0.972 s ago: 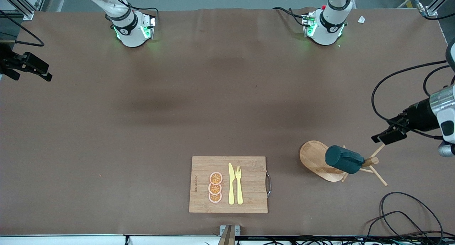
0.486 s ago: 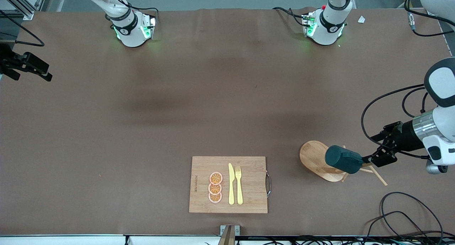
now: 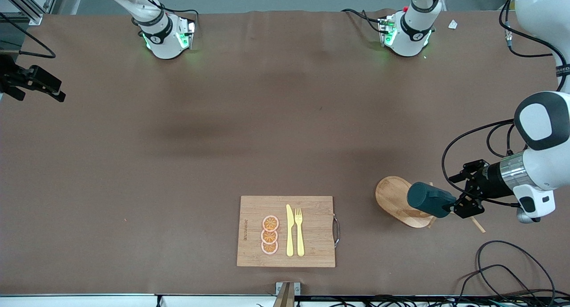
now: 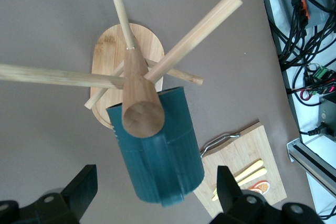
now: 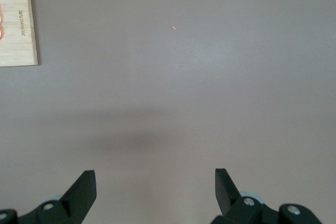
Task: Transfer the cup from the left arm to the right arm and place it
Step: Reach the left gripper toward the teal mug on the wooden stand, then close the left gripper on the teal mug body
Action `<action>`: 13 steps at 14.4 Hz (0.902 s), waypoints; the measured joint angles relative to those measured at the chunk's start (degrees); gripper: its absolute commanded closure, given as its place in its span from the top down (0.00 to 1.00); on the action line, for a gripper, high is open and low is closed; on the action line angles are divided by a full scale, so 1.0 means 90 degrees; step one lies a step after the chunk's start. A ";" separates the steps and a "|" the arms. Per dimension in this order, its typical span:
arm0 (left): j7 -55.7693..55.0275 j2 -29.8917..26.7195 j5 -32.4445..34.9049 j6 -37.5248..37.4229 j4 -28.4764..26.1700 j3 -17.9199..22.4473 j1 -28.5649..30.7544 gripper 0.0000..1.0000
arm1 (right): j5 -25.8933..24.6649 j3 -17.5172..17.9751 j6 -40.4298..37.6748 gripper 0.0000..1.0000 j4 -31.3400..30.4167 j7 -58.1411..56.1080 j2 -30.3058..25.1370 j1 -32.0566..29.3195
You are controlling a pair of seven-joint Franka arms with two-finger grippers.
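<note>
The dark teal ribbed cup (image 3: 429, 199) hangs tilted on a peg of a wooden mug tree (image 3: 394, 194) near the left arm's end of the table. My left gripper (image 3: 463, 190) is open, level with the cup's end. In the left wrist view the cup (image 4: 157, 150) hangs under the tree's thick post (image 4: 139, 109), and its end lies between the left gripper's (image 4: 155, 192) spread fingers (image 4: 80, 188) without touching them. My right gripper (image 3: 44, 86) waits at the right arm's end of the table, open and empty (image 5: 155, 187) above bare table.
A bamboo cutting board (image 3: 311, 235) with a metal handle lies near the front edge. It holds three orange slices (image 3: 270, 235), a yellow knife (image 3: 289, 230) and a yellow fork (image 3: 299, 231). Black cables (image 3: 503, 271) lie near the mug tree. Thin pegs (image 4: 52, 74) stick out round the cup.
The left gripper has come down and in toward the mug tree, from beside the pegs to straddling the cup's end. The cup and the right arm have not moved.
</note>
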 measured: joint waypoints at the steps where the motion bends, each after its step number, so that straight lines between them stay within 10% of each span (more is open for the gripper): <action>1: -0.0055 0.0040 -0.0023 0.0033 0.0001 -0.0007 -0.0019 1.00 | 0.0000 0.0000 0.0000 1.00 0.0000 0.0000 0.0000 0.0000; 13: -0.0247 0.0437 -0.0276 0.0228 0.0004 -0.0007 -0.0051 1.00 | 0.0006 0.0001 0.0000 1.00 0.0000 0.0000 0.0000 0.0000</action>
